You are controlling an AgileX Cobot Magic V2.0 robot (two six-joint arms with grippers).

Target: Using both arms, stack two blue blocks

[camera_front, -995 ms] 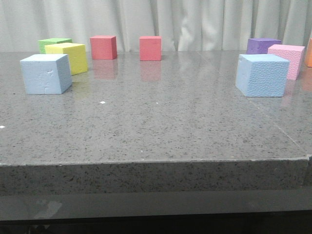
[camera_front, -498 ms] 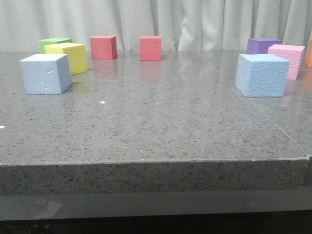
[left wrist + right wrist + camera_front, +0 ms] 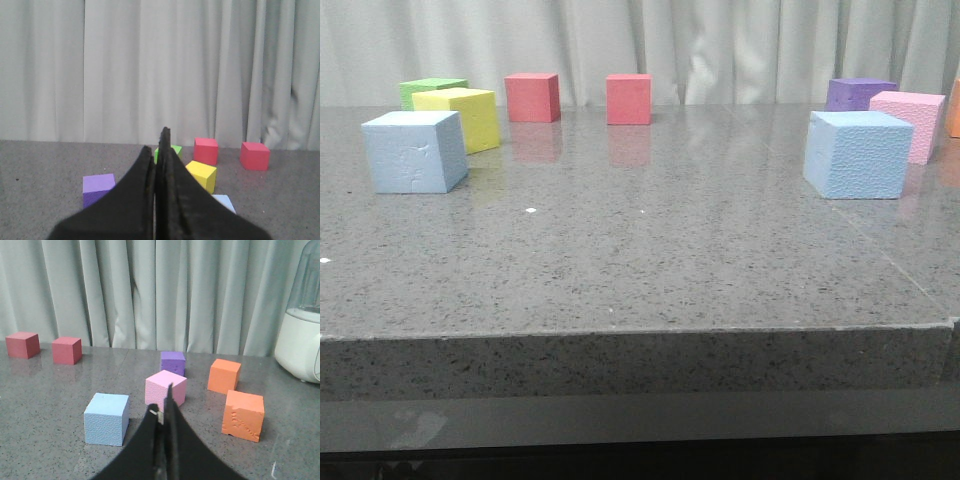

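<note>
Nothing is picked up yet: the left gripper (image 3: 159, 150) and right gripper (image 3: 165, 400) are both pinched together, holding nothing. One blue block (image 3: 413, 151) sits beside the yellow cube (image 3: 465, 117), and the other blue block (image 3: 857, 153) sits far from it, near the pink cube (image 3: 918, 124). Next, I think, a gripper must open up and reach down around a blue block.

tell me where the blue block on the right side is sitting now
In the front view the right blue block rests on the table's right side, just in front of the pink cube and purple cube, far from the left blue block.

table (image 3: 640, 260): grey speckled stone | on it: two blue blocks (image 3: 413, 151) (image 3: 858, 154), well apart, among other coloured cubes
</note>
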